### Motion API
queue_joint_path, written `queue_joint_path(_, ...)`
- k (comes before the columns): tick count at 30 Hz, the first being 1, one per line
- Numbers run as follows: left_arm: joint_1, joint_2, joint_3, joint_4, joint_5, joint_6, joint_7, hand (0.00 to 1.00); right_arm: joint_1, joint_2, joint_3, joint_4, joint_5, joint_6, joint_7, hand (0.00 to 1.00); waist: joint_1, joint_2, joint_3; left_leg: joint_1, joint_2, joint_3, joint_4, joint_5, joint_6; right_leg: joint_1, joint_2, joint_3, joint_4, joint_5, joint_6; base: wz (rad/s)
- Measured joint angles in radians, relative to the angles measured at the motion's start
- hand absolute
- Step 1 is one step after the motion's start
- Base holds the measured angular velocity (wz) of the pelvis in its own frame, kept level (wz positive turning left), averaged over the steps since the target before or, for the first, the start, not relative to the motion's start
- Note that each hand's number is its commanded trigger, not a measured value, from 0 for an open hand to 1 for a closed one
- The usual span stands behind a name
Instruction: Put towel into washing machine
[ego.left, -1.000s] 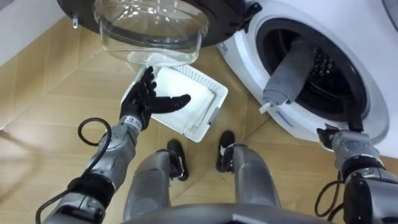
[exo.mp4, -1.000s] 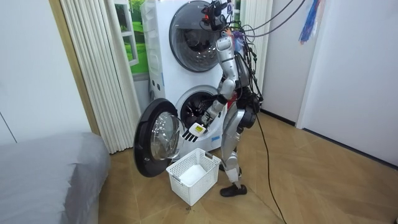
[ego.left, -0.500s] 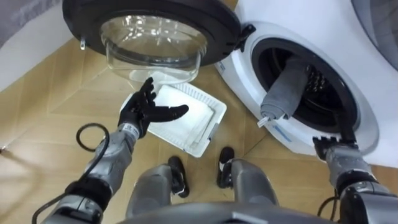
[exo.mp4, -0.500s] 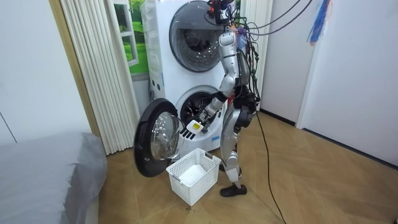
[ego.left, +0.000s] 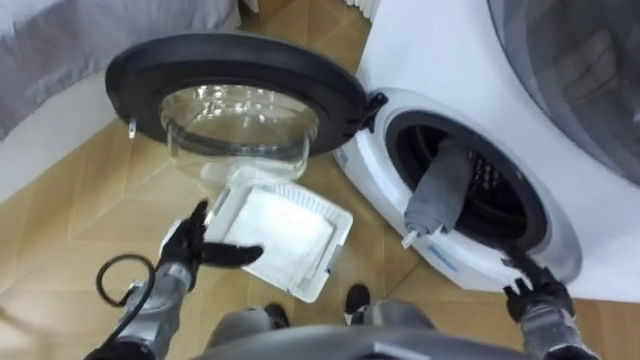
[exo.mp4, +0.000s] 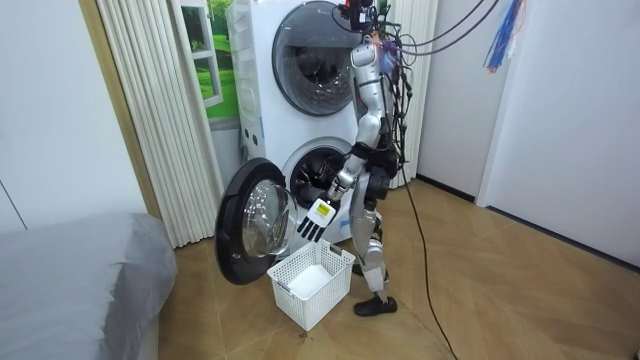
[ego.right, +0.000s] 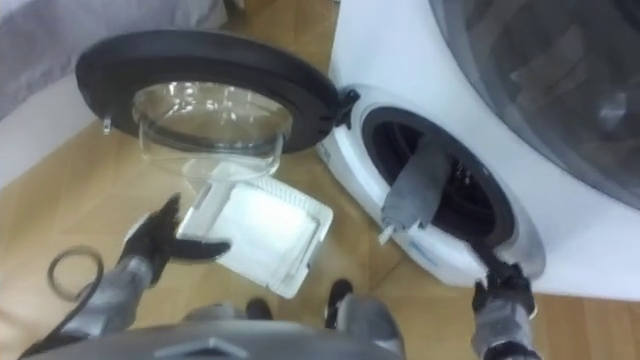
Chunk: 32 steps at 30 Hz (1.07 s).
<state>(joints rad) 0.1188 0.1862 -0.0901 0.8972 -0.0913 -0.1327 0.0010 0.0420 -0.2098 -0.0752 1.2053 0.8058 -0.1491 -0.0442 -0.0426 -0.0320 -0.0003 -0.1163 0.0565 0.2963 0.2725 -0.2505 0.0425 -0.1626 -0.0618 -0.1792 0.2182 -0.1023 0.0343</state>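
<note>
grey cloth towel (ego.left: 438, 192), glossy glass door (ego.left: 240, 110), white plastic basket (ego.left: 322, 250), wood floor (ego.left: 60, 215).

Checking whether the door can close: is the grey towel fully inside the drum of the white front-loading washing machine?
No, the grey towel hangs out over the front rim of the white washing machine.

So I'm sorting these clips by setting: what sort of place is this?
Likely a home laundry corner: stacked machines, a basket on the floor, a bed nearby.
</note>
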Motion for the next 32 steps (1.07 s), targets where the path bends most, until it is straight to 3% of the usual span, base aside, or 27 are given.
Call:
queue_joint_path(6,0.025,0.001,0.018,0.128,0.043,-0.002,0.037,0.0,0.019,0.017,0.087,0.041,-0.34,0.021,0.036,0.0,0.019,0.011,-0.0021,0.104,-0.001,0.002,-0.077,0.009,-0.014,0.069,0.014,-0.016,-0.018,-0.001,0.0,-0.11)
queue_joint_path(11,0.038,-0.005,0.044,0.187,0.067,0.001,0.041,0.0,0.031,0.018,0.102,0.048,-0.487,0.042,0.062,0.0,0.023,0.011,0.0032,0.15,-0.002,-0.001,-0.097,0.01,-0.016,0.113,0.019,-0.018,-0.037,-0.001,0.0,-0.02)
queue_joint_path(17,0.071,-0.02,0.102,0.205,0.065,0.021,0.085,0.0,0.047,0.049,0.124,0.048,-0.54,0.065,0.069,0.0,0.028,-0.002,0.011,0.191,-0.003,-0.003,-0.116,0.009,-0.018,0.166,0.024,-0.014,-0.07,-0.002,0.001,0.0)
queue_joint_path(24,0.081,-0.057,0.167,0.218,0.064,0.025,0.106,0.0,0.057,0.054,0.119,0.077,-0.537,0.065,0.069,0.0,0.04,0.008,0.0088,0.214,-0.001,-0.023,-0.122,0.007,-0.022,0.199,0.03,-0.013,-0.084,-0.003,0.002,0.06)
queue_joint_path(32,0.082,-0.061,0.177,0.223,0.063,0.044,0.114,0.0,0.056,0.055,0.112,0.088,-0.537,0.086,0.071,0.0,0.051,0.008,0.0075,0.22,-0.002,-0.038,-0.119,0.007,-0.022,0.213,0.03,-0.013,-0.085,-0.003,0.002,0.04)
